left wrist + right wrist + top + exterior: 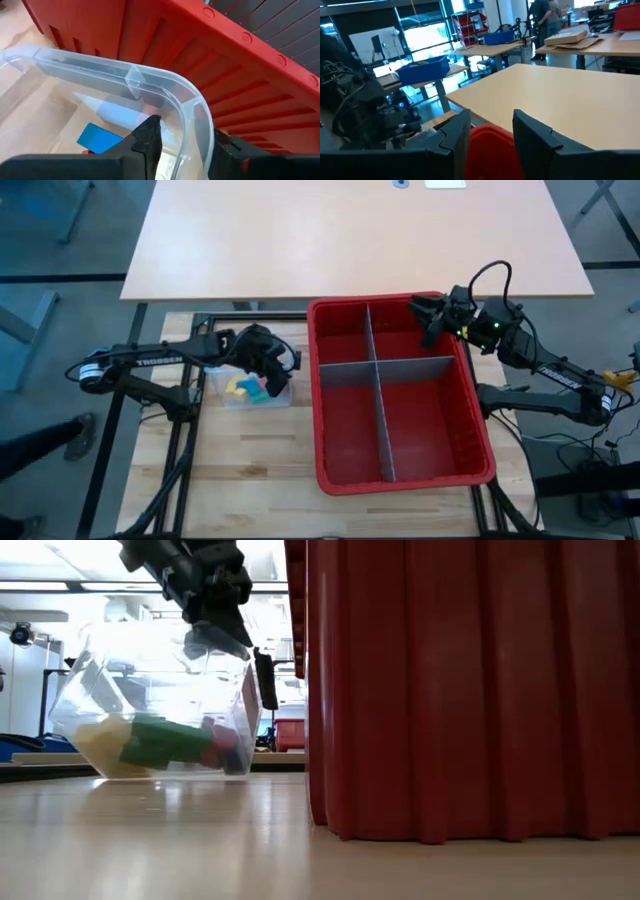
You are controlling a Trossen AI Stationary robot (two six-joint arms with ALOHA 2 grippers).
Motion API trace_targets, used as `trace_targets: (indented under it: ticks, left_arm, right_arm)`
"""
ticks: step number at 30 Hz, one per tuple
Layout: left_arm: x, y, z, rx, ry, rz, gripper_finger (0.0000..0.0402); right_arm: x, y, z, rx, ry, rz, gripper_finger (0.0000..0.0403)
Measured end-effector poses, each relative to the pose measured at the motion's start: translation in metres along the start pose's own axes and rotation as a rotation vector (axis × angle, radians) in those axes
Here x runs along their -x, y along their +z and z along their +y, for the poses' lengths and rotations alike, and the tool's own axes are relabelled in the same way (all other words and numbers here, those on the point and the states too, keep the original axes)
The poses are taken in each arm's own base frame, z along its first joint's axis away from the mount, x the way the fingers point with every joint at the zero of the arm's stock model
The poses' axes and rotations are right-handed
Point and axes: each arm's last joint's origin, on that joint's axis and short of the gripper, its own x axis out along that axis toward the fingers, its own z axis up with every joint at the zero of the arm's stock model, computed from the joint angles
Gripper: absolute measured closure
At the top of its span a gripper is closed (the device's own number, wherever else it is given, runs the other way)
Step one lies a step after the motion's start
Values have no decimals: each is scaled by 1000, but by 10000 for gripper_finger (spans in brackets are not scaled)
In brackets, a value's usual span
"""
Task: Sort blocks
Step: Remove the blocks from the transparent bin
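A small clear tub (255, 390) stands tilted on the wooden table left of the red bin (480, 430). It holds the blocks: yellow (238, 387), blue (97, 139), green (165, 740) and red ones, heaped at its low side. My left gripper (185, 145) is at the tub's rim on the bin side, shut on its wall. My right gripper (492, 125) hovers level over the bin's far right corner (435, 302), with nothing between its fingers. My left gripper pinches the tub's clear wall at the rounded rim corner (192, 107) nearest the bin, one finger (150, 135) inside and one outside. The fingers slant down from the table's left. The tub is tilted, its lower part on the table. My right gripper holds nothing between its two fingers, which point level toward the far side. The gap between them is empty.
Grey divider panels (380, 420) split the red bin into four compartments; no blocks show in them. The bin's tall ribbed wall (450, 690) stands close to the tub. A pale table (350, 230) lies beyond the far edge.
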Motion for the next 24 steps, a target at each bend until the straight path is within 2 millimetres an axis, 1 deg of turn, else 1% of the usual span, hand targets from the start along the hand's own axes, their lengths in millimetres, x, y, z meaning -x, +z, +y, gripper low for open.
trace_targets:
  ticks: [6, 8, 13, 18, 24]
  left_arm:
    - [-2, -3, 0, 10, -35, 48, 340]
    - [0, -2, -1, 23, -52, 62, 346]
    - [5, 1, -6, 77, -144, 109, 343]
    - [14, 9, -14, 114, -251, 127, 344]
    - [20, 16, -18, 145, -283, 114, 344]
  right_arm:
    - [0, 0, 0, 1, 0, 0, 288]
    - [0, 0, 0, 2, -1, 0, 290]
    - [0, 0, -2, 3, -11, -2, 286]
    - [0, 1, -3, 5, -19, -4, 279]
    - [0, 1, -3, 14, -21, -4, 279]
